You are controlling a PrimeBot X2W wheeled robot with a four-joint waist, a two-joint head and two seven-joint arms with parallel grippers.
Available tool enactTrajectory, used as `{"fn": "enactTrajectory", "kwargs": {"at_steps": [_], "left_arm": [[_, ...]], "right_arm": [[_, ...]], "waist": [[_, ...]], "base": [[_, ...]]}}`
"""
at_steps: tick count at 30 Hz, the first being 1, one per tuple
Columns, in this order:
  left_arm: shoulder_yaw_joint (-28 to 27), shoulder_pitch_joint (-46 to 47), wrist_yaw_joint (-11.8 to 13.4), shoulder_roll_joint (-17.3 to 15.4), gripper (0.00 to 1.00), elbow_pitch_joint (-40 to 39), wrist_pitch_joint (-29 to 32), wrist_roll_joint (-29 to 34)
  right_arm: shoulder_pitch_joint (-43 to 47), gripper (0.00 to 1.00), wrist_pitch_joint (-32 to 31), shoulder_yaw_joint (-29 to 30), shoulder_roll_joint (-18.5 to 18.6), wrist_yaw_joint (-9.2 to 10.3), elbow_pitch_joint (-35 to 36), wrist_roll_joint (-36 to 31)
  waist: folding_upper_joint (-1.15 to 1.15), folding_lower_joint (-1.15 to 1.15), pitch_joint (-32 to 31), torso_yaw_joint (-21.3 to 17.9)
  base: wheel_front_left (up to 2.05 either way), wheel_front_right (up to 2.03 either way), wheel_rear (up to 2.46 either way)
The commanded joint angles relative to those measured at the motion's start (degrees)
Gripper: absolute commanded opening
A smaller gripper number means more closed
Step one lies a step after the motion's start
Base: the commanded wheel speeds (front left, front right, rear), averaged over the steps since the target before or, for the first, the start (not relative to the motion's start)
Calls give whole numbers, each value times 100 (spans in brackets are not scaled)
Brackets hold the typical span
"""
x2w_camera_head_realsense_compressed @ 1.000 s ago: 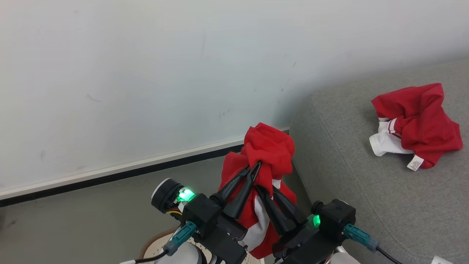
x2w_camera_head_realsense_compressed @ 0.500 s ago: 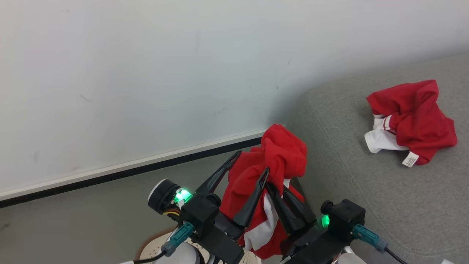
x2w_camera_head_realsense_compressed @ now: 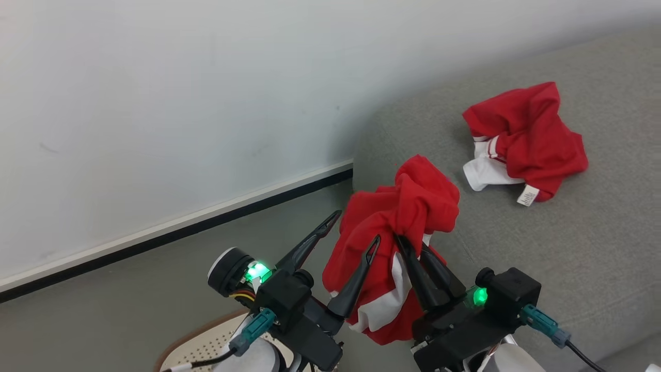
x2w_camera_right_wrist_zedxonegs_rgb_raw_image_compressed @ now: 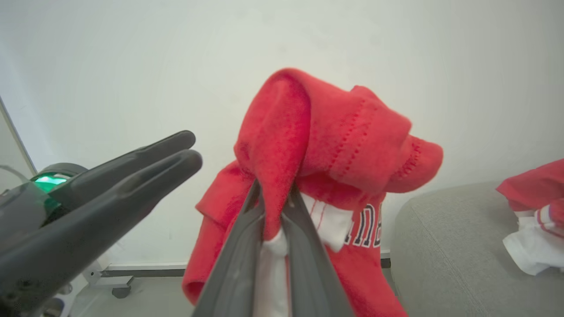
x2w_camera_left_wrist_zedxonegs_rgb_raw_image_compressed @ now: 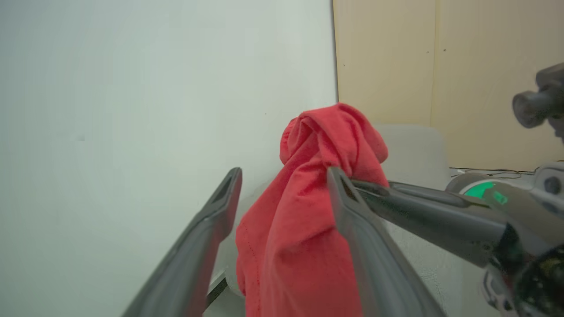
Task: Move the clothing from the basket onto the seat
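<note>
The fingers of my right gripper [x2w_camera_head_realsense_compressed: 409, 243] are pressing together on a bunched fold of the red shirt [x2w_camera_head_realsense_compressed: 413, 206], pinching it tight near its top; the right wrist view is showing red cloth squeezed between the two tips. The fingers of my left gripper [x2w_camera_head_realsense_compressed: 356, 227] are standing wide apart, clamping nothing, with the shirt hanging down between them and brushing the inner one. The shirt is dangling in the air, its white panel and dark lettering facing my right wrist camera, just at the rounded corner of the grey seat [x2w_camera_head_realsense_compressed: 568, 248] with its lower part over the floor [x2w_camera_head_realsense_compressed: 129, 305]. Further along the seat, well apart from my fingers, the second red shirt [x2w_camera_head_realsense_compressed: 532, 139] is lying crumpled, its white label showing. The basket [x2w_camera_head_realsense_compressed: 206, 343] is sitting on the floor below my left arm, and the pale wall [x2w_camera_head_realsense_compressed: 181, 103] is rising behind.
</note>
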State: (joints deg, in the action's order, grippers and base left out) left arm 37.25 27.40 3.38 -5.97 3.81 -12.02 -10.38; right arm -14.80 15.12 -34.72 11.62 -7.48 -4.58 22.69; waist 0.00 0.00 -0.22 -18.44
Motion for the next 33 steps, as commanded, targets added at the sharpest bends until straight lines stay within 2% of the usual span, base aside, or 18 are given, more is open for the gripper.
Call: {"fn": "enactTrajectory", "kwargs": {"at_steps": [1,11,26,33], "left_arm": [[2,96,7,-51,100,19,9,49],[81,278,-42,-100,100,98,121,72],[538,894,-531,163,100,758,-21,-88],[592,1043,-570,155,100,943,-90,-126]], "right_arm": [[-35,0,-2,36,10,-3,32,-48],[6,0,-2,428,-109,-3,149,-88],[504,0,-2,1374,-396,-3,525,-442],[545,0,-2,1427,-523,-3,601,-520]], "waist": [[0,0,209,-366],[0,0,629,-1176],[0,0,1041,-1362],[0,0,1197,-1367]], "base": [[0,0,0],[0,0,0],[0,0,0],[12,12,12]]}}
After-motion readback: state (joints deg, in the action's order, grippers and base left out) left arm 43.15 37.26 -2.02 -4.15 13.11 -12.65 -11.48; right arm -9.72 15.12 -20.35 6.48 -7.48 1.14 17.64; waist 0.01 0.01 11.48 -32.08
